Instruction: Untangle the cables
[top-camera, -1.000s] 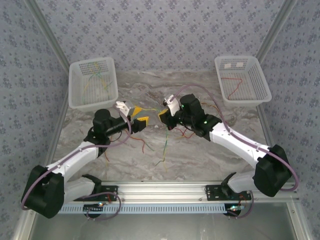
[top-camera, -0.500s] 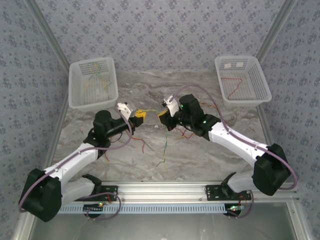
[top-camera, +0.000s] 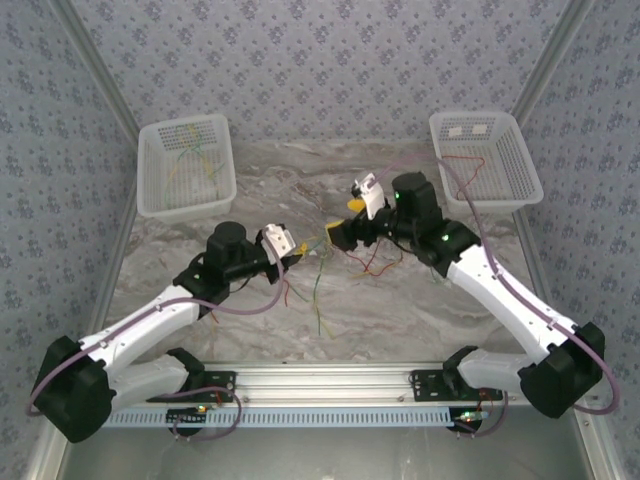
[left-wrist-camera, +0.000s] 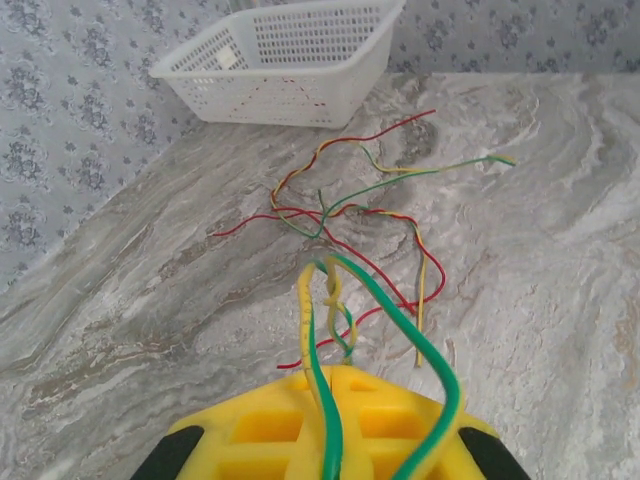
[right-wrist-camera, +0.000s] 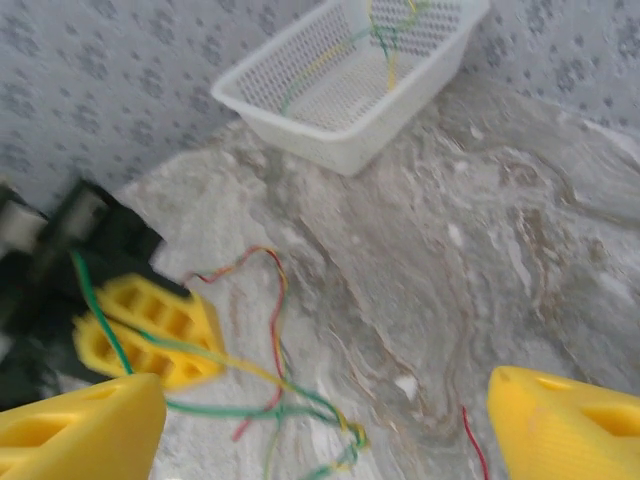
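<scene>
Tension needs care: left gripper (left-wrist-camera: 330, 430), clamped on green and yellow cables (left-wrist-camera: 330, 210) knotted in the air just right of it, should hold firm while right gripper (right-wrist-camera: 325, 420), fingers spread apart, pinches one strand and pulls gently rightward.

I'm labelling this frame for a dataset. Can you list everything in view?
left basket: one, white, far left of table
right basket: one, white, far right of table
green and yellow cables: a few, inside left basket
red cable: one, inside right basket
loose cables: one tangle, red, green, yellow, mid-table
table: one, grey marble
left hand: yellow fingers, shut on green and yellow strands of the tangle
right hand: yellow fingers, open, by the tangle
</scene>
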